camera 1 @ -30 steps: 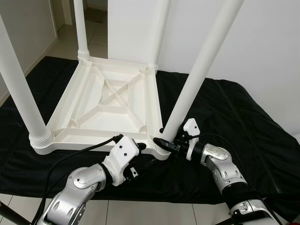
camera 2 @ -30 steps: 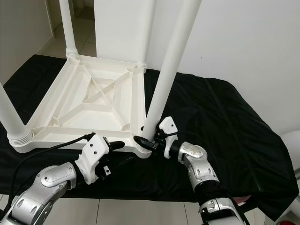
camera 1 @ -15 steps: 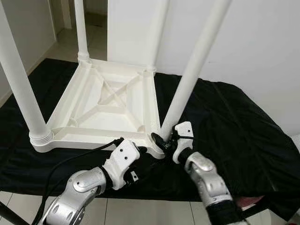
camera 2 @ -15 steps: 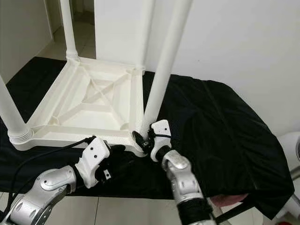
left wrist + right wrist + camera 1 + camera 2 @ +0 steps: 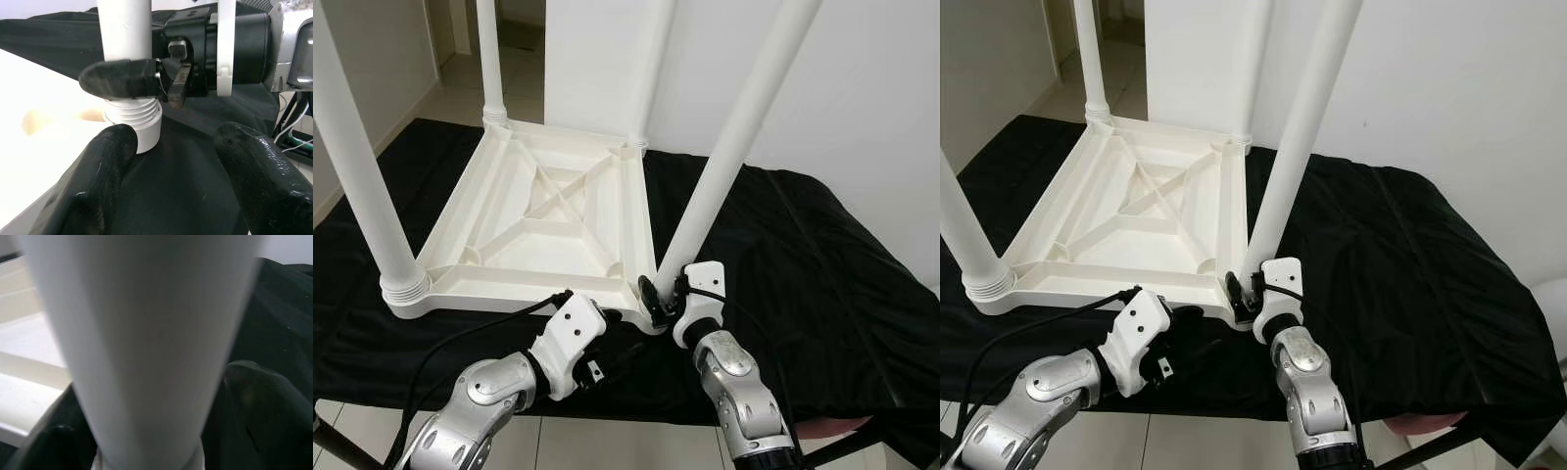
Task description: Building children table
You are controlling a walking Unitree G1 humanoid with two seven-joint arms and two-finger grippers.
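A white plastic children's table (image 5: pixel 548 211) lies upside down on a black cloth, its four legs pointing up. My right gripper (image 5: pixel 656 297) is at the base of the near right leg (image 5: pixel 724 166), just above the threaded collar (image 5: pixel 133 117), with its fingers (image 5: pixel 117 78) closed around the leg. In the right wrist view the leg (image 5: pixel 146 333) stands between the two dark fingers. My left gripper (image 5: pixel 619 338) is open over the cloth just in front of that same corner, pointing at the collar, with nothing between its fingers (image 5: pixel 93 181).
The black cloth (image 5: pixel 803 264) covers a low platform; its front edge drops to the tiled floor (image 5: pixel 636 441) close by my arms. A white wall (image 5: pixel 862 88) stands right behind. The other near leg (image 5: pixel 362 186) rises at the left.
My right arm has swung in from the right, so its forearm now comes up from the front, with the gripper still at the leg's base. The left gripper has barely moved.
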